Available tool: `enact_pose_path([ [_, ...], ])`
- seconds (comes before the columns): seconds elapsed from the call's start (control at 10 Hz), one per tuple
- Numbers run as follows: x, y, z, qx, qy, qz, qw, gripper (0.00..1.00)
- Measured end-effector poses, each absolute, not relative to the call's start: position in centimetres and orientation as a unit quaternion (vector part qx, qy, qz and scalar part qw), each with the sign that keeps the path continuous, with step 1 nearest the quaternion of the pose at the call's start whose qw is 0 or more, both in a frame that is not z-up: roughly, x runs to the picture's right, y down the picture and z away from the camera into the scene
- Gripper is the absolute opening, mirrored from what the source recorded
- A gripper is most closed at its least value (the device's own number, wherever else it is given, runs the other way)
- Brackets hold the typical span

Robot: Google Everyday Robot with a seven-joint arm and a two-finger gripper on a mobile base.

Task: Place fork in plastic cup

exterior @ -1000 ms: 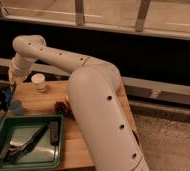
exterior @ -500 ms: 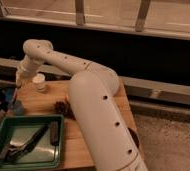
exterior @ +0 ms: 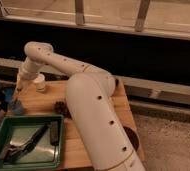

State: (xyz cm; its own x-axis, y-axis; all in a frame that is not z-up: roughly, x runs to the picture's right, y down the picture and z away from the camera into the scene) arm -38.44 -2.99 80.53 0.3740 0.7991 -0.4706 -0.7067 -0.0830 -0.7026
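Camera view: your gripper (exterior: pixel 19 86) has lowered, now just above the plastic cup (exterior: pixel 16 106), jaws partly open; fork not visible, grip unconfirmed.

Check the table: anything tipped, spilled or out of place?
Nothing stands out. The white cup and the plastic cup stand upright on the wooden table, dark utensils lie inside the green tray, and no spill shows. The claw hangs partly open above the plastic cup.
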Motion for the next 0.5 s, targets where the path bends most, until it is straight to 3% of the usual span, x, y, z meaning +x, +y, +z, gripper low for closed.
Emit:
enact_pose_path([
  [0.5, -38.52, -2.84, 80.52, -0.480, -0.045, 0.554, 0.678, 0.20],
])
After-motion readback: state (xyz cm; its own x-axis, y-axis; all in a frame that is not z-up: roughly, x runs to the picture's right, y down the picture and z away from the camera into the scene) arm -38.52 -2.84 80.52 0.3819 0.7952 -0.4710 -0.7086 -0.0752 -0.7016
